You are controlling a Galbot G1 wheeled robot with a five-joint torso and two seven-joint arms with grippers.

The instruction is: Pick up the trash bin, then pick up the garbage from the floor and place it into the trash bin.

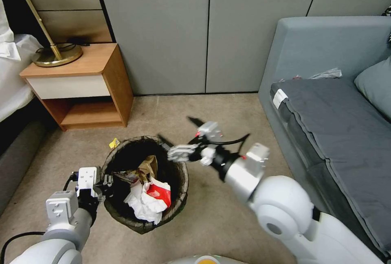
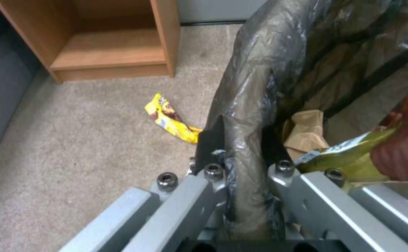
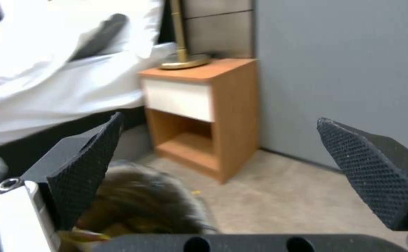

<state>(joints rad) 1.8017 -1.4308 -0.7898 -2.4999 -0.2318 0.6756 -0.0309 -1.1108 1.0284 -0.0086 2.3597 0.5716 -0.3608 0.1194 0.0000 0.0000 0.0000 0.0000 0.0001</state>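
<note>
The trash bin (image 1: 181, 192), lined with a dark bag folded over its rim, is in front of me, and my left gripper (image 1: 108, 181) is shut on its near-left rim (image 2: 246, 140). Inside the bin lies garbage: crumpled white paper (image 1: 142, 205), a red-and-white carton (image 1: 159, 192), a brown paper bag (image 1: 149, 165) and a shiny snack wrapper (image 2: 348, 157). One yellow wrapper (image 1: 114, 143) (image 2: 171, 120) lies on the carpet just behind the bin. My right gripper (image 1: 179, 130) (image 3: 227, 164) hangs open and empty over the bin's far-right rim.
A wooden nightstand (image 1: 81, 86) with a brass lamp (image 1: 57, 54) stands at the back left, beside a bed (image 1: 12, 76). A grey sofa (image 1: 334, 125) runs along the right. Grey wall panels (image 1: 207, 31) close the back. Beige carpet (image 1: 228, 113) lies between them.
</note>
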